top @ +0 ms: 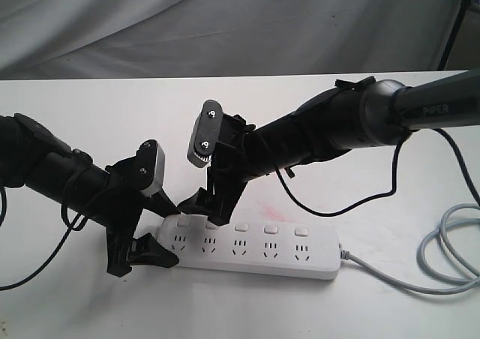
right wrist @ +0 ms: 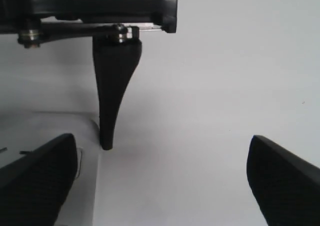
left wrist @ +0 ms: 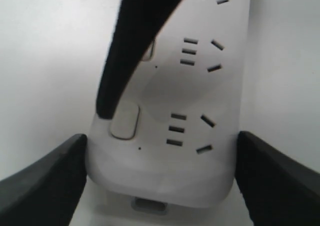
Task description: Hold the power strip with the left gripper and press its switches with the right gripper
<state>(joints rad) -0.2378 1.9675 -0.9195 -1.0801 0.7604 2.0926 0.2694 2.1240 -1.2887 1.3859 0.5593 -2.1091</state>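
Note:
The white power strip (top: 255, 253) lies flat on the table, with five switches (top: 241, 227) in a row along its far side. My left gripper (top: 165, 230) is shut on the strip's left end, one black jaw against each long edge; the left wrist view shows the strip (left wrist: 165, 166) filling the left gripper (left wrist: 161, 146). My right gripper (top: 208, 210) stands open over the first two switches. One of its fingers (left wrist: 115, 76) points down, its tip at the strip's edge right beside the first switch (left wrist: 124, 122). Whether it touches the button I cannot tell.
The strip's grey cord (top: 450, 241) loops off to the right on the white table (top: 90, 114). A black cable (top: 352, 204) hangs from the right arm above the strip. A faint red smear (top: 266, 208) marks the table behind the strip. Grey cloth hangs at the back.

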